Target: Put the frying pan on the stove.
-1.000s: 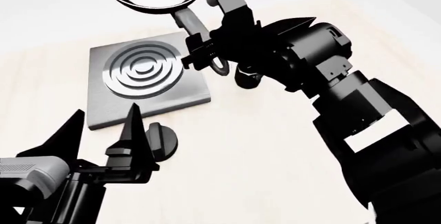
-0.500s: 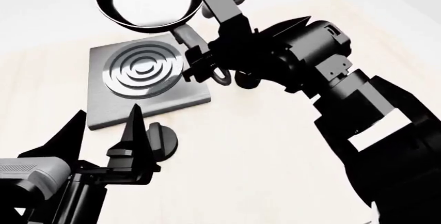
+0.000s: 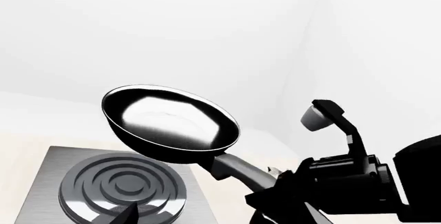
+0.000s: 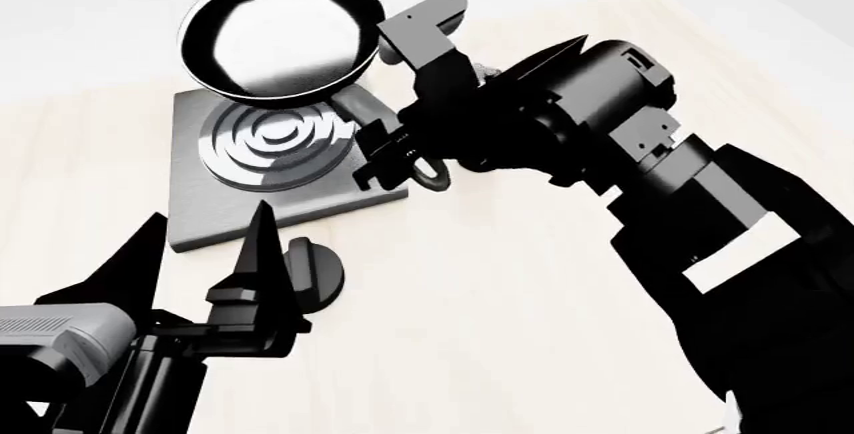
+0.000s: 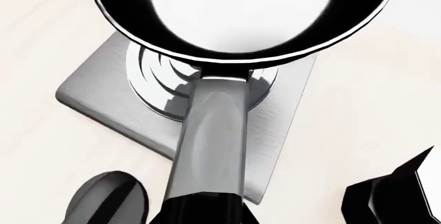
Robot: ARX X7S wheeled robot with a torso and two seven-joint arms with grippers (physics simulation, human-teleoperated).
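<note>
Holding the frying pan [image 4: 276, 36] up in the air by its handle [image 5: 210, 136], I have it off the table [image 4: 507, 284] and hanging over the far part of the stove [image 4: 287, 199]. In the left wrist view the pan's base sits clearly above the raised rings [image 3: 121, 190], tilted, with a gap under it, so it is not resting on anything yet. The right end effector [image 4: 400, 154] is clamped around the handle near its loop end; I judge the grip firm, since the pan hangs from it alone.

By my reckoning the pick-up and most of the carry are done. What is left is to bring the pan a little nearer so it centres on the rings, level it, lower it until the base meets the slab, then let go.

The left end effector [image 4: 200, 264] stands idle near me with its jaws spread wide and nothing between them. A small round black knob [image 4: 314, 274] lies on the table just in front of the stove, beside that idle end effector, well clear of the pan.
</note>
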